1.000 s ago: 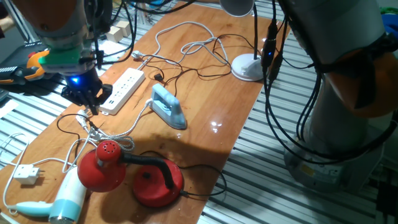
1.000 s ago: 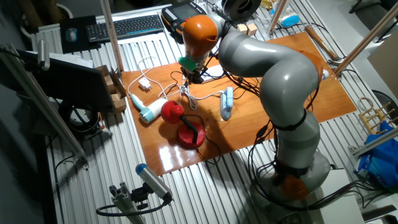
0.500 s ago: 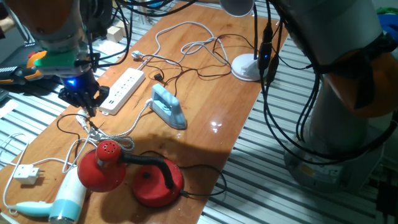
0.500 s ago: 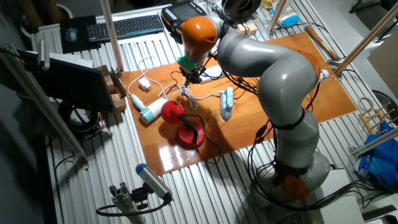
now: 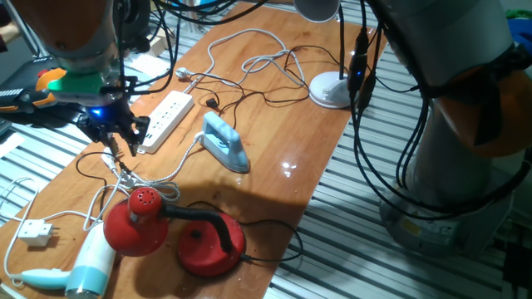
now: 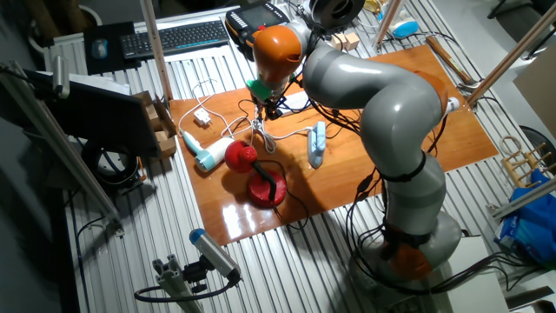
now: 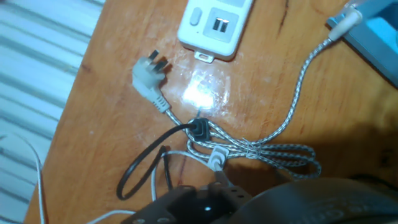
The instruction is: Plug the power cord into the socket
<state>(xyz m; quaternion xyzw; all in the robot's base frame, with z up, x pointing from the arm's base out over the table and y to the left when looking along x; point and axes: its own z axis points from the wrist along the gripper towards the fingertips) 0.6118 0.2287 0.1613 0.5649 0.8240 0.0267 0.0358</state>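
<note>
The socket, a long white power strip (image 5: pixel 164 119), lies on the wooden table; its near end shows at the top of the hand view (image 7: pixel 214 23). The power cord's small black plug (image 7: pixel 199 129) lies loose on the table below that end, among braided cord loops. Its thin black cable (image 7: pixel 134 171) loops away to the left. My gripper (image 5: pixel 122 149) hovers well above the table by the strip's near end, over the plug. Its fingers stand apart and hold nothing. It also shows in the other fixed view (image 6: pixel 268 109).
A white plug on a grey braided cord (image 7: pixel 149 67) lies left of the strip's end. A blue iron (image 5: pixel 226 143) sits right of the strip. A red desk lamp (image 5: pixel 166 228), a hair dryer (image 5: pixel 83 270) and a square white plug (image 5: pixel 35 232) lie nearer the front. A white lamp base (image 5: pixel 331 90) stands at the back.
My gripper has shifted a little to the left and down, toward the table. Its fingers, together before, now stand apart. The plug and cords have not moved.
</note>
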